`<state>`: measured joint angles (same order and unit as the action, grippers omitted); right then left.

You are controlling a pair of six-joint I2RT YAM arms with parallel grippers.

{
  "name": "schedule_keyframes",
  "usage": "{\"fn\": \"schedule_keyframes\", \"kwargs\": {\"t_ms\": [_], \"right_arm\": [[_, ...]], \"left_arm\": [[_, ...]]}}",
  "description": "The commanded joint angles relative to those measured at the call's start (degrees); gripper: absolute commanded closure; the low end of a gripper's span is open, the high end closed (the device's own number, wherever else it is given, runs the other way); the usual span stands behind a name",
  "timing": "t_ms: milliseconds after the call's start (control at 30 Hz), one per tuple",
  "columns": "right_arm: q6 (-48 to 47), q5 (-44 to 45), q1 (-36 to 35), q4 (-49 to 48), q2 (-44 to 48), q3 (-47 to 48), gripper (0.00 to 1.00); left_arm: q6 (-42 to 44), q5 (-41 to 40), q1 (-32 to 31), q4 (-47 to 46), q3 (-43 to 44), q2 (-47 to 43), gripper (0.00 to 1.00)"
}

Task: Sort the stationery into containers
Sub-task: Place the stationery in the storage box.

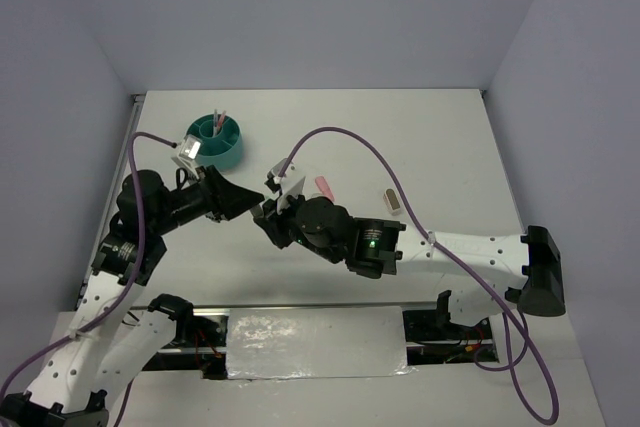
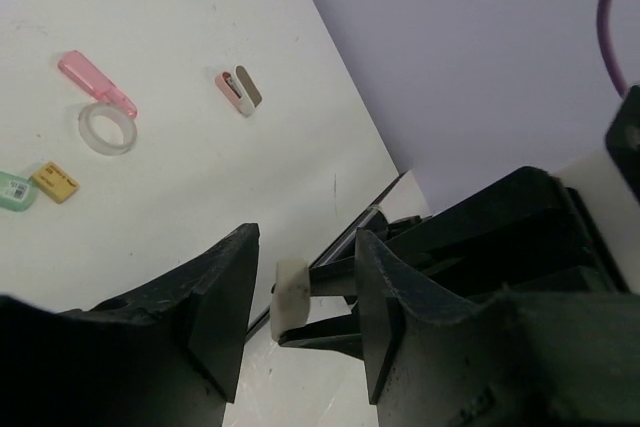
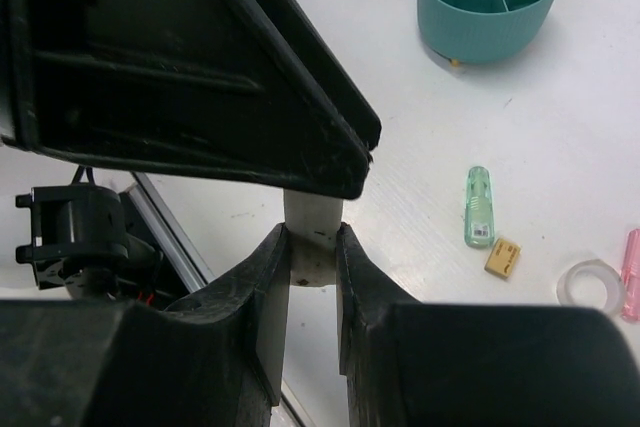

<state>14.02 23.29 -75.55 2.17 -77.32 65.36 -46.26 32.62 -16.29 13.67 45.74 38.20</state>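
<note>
1. Right gripper (image 3: 313, 252) pinches an off-white eraser block (image 3: 315, 227), held above the table (image 3: 560, 147) and well apart from the teal organizer (image 3: 490, 17).
2. Left gripper (image 2: 307, 247): fingers spread, one on either side of that block.
3. Two pens (image 1: 220, 119) stand in the organizer's centre cup.
4. Lying loose on the table: pink block (image 2: 97, 84), tape ring (image 2: 107, 129), mint-green block (image 2: 14, 191), orange piece (image 2: 55, 182).

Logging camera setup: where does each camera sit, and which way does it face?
Top external: above and behind, looking down on the table; left arm and right arm show.
Left wrist: behind the left gripper, facing the tape ring; own fingers show.
Right wrist: behind the right gripper, facing the teal organizer; own fingers show.
Shared: both wrist views show the beige block.
</note>
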Motion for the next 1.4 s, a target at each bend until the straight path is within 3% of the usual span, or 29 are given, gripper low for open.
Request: {"fn": "schedule_keyframes", "kwargs": {"t_ms": [0, 167, 400, 833, 1133, 1300, 1333, 1367], "right_arm": [[-0.5, 0.5, 0.5, -1.1, 1.1, -0.1, 0.97], [-0.3, 0.9, 0.7, -0.9, 1.9, -0.9, 0.97], [-0.3, 0.5, 1.0, -1.2, 2.6, -0.9, 0.97], [-1.0, 0.5, 1.7, -0.6, 2.5, 0.9, 0.97], [-1.4, -0.2, 2.6, -0.7, 1.3, 2.6, 0.97], [-1.8, -0.5, 2.6, -0.6, 0.9, 3.6, 0.97], [-1.9, -0.5, 2.6, -0.7, 1.0, 3.6, 0.97], [-1.9, -0.5, 2.6, -0.6, 1.1, 3.6, 0.97]], "left_arm": [[1.5, -0.6, -0.1, -1.5, 3.1, -0.1, 0.45], [0.6, 1.0, -0.2, -3.5, 2.3, -0.2, 0.51], [1.6, 1.7, -0.1, -3.0, 1.3, -0.1, 0.48], [3.4, 3.3, -0.2, -2.9, -0.1, 1.3, 0.50], [3.8, 4.6, -0.2, -3.4, -0.7, 1.5, 0.70], [3.9, 4.7, -0.2, -3.7, -1.1, 1.9, 0.60], [4.1, 4.6, -0.2, -3.7, -1.1, 1.9, 0.60], [4.2, 4.5, -0.3, -3.6, -1.0, 2.0, 0.69]]}}
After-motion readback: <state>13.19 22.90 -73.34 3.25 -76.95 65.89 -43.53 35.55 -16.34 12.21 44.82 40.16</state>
